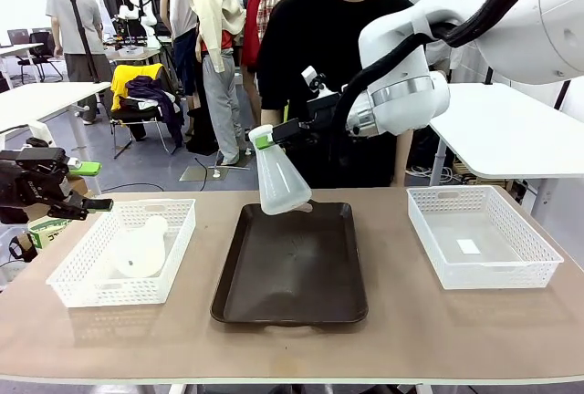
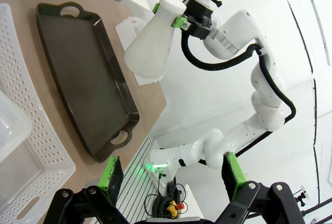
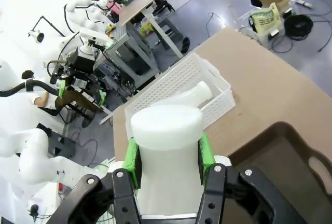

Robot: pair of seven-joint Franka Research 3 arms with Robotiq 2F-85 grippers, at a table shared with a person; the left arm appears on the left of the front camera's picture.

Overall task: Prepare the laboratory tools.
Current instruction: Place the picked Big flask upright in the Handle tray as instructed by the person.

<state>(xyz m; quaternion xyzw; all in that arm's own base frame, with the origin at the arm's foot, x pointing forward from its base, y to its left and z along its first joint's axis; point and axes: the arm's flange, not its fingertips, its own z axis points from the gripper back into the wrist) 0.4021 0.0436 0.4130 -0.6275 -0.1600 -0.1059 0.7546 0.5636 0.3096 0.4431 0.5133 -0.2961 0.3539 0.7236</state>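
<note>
Clamped between the green pads of my right pincer [image 3: 168, 156] is the neck of the first flask [image 3: 166, 125]; the jaws are closed on it. It hangs tilted, its base low over the far end of the dark tray [image 1: 292, 271]. I cannot tell whether it touches.

Risks noted:
- The hold is on the short, smooth neck alone, with the wide body hanging below. I judge that a jolt could make it swing or slide in the pads.
- Released at this tilt, it could land on the edge of its base and topple, or catch the tray's far rim.
- A person [image 1: 319, 47] stands just behind it, so a swing outward could strike them.
- The second flask [image 1: 141, 248] lies on its side in the left basket [image 1: 68, 285]. My left pincer [image 1: 91, 186] hovers beside that basket with its jaws apart. A nudge could roll the flask away from a clean grip.

Count: two flasks, two white mesh baskets, the right basket [image 1: 538, 275] holding no flask, one tray, one table [image 1: 411, 339].
</note>
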